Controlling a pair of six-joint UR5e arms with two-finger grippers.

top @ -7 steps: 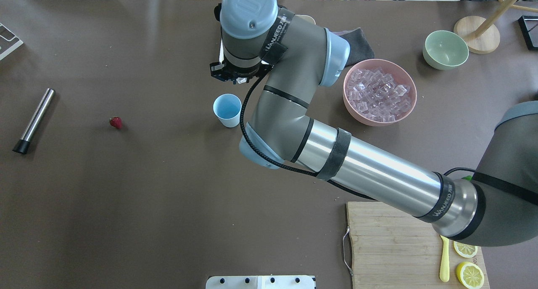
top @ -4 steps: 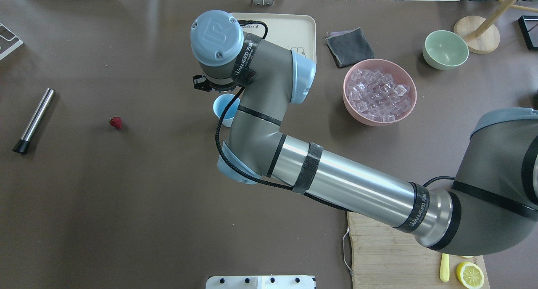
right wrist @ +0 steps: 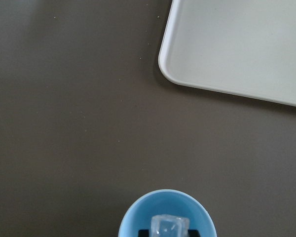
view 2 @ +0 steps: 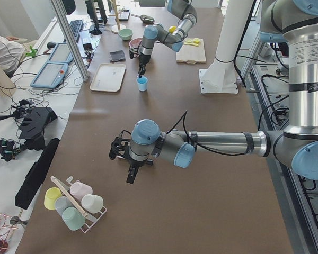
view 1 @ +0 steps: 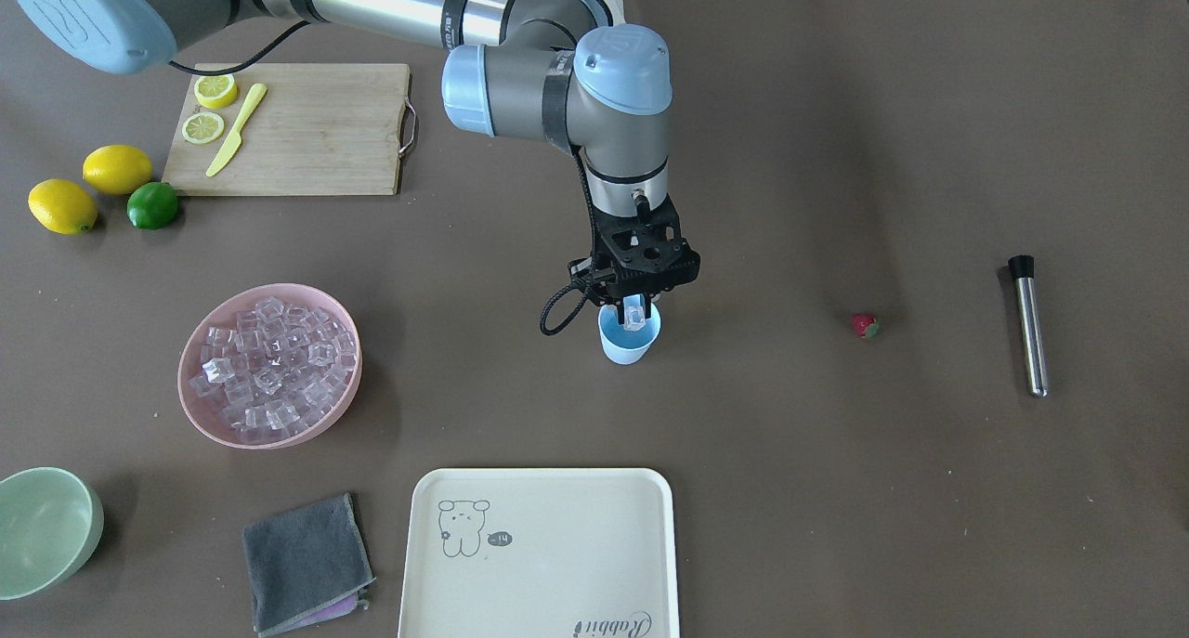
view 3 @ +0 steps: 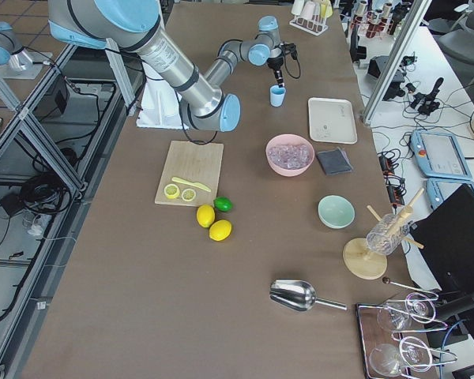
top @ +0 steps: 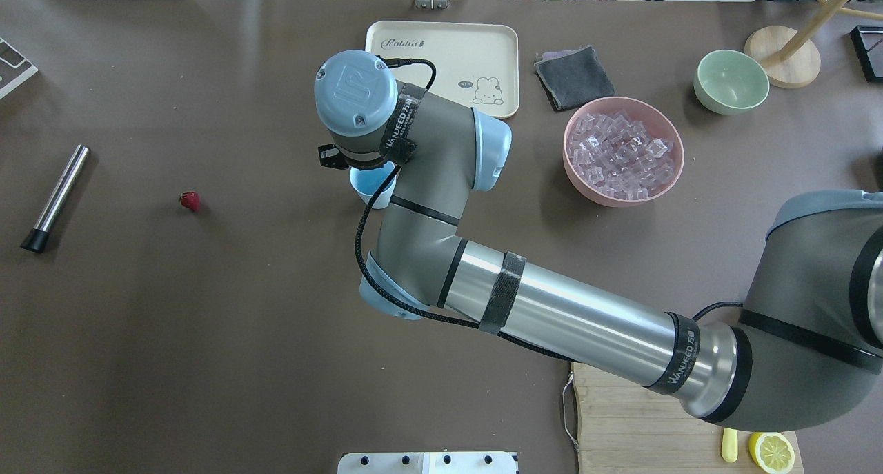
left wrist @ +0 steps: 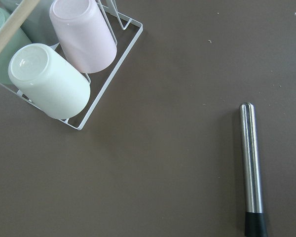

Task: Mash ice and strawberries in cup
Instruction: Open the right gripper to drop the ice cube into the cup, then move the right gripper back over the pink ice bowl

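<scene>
The light blue cup (view 1: pixel 628 344) stands mid-table, half covered by my right wrist in the overhead view (top: pixel 368 185). My right gripper (view 1: pixel 634 315) hangs straight over its mouth, shut on a clear ice cube (right wrist: pixel 169 226); the right wrist view shows the cube just above the cup's rim (right wrist: pixel 134 217). More ice (view 1: pixel 270 360) fills the pink bowl (top: pixel 576 181). The strawberry (view 1: pixel 864 326) lies alone on the table, well away from the cup. My left gripper (view 2: pixel 131 175) shows only in the exterior left view, empty, and I cannot tell whether it is open or closed.
A steel muddler with a black tip (view 1: pixel 1028 336) lies beyond the strawberry, under my left wrist (left wrist: pixel 251 168). A cream tray (view 1: pixel 539 554), grey cloth (view 1: pixel 305 564), green bowl (view 1: pixel 42 527), cutting board (view 1: pixel 297 127) with lemons and a lime (view 1: pixel 152 205), and a cup rack (left wrist: pixel 64 74) are around.
My right arm swung from beside the tray toward the cup. Its wrist now covers part of the cup, with the cube held over the mouth.
</scene>
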